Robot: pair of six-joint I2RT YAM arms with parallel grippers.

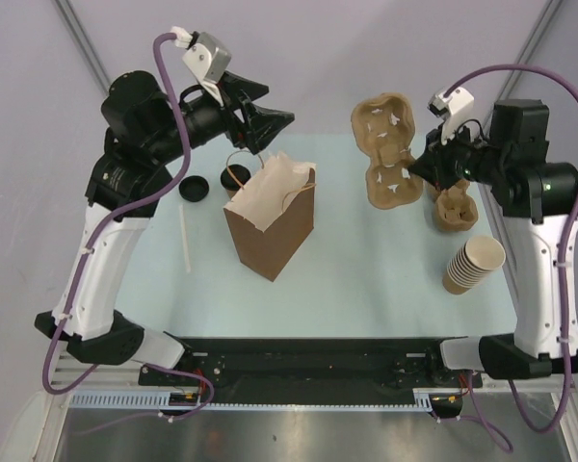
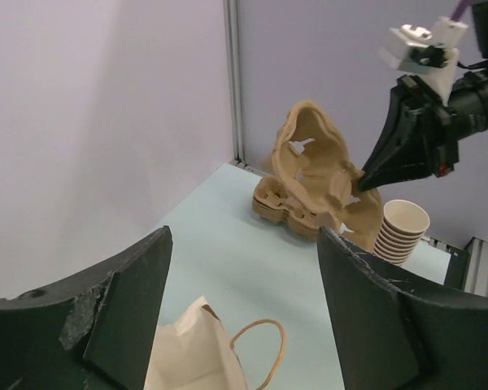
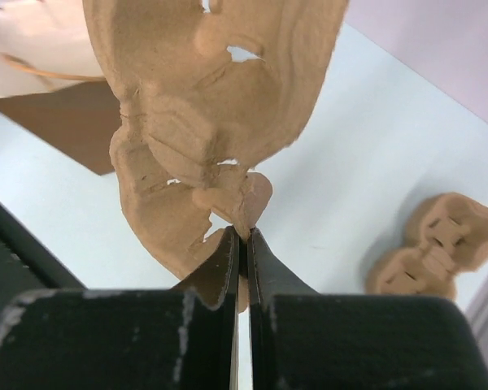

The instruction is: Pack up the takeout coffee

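The takeout coffee (image 1: pixel 233 179), a small cup with a black lid, stands behind the upright brown paper bag (image 1: pixel 270 219) and is partly hidden by it. My left gripper (image 1: pixel 275 130) is open and empty, above and behind the bag's open top. In the left wrist view the open gripper (image 2: pixel 244 236) looks over the bag's mouth (image 2: pixel 191 349). My right gripper (image 1: pixel 416 166) is shut on the edge of a pulp cup carrier (image 1: pixel 385 144) and holds it lifted and tilted. The right wrist view shows the shut gripper (image 3: pixel 244 234) pinching the carrier's (image 3: pixel 211 106) rim.
A loose black lid (image 1: pixel 193 190) and a white straw (image 1: pixel 185 241) lie left of the bag. More pulp carriers (image 1: pixel 453 207) sit at the right, with a stack of lidless paper cups (image 1: pixel 472 265) in front of them. Walls stand close behind.
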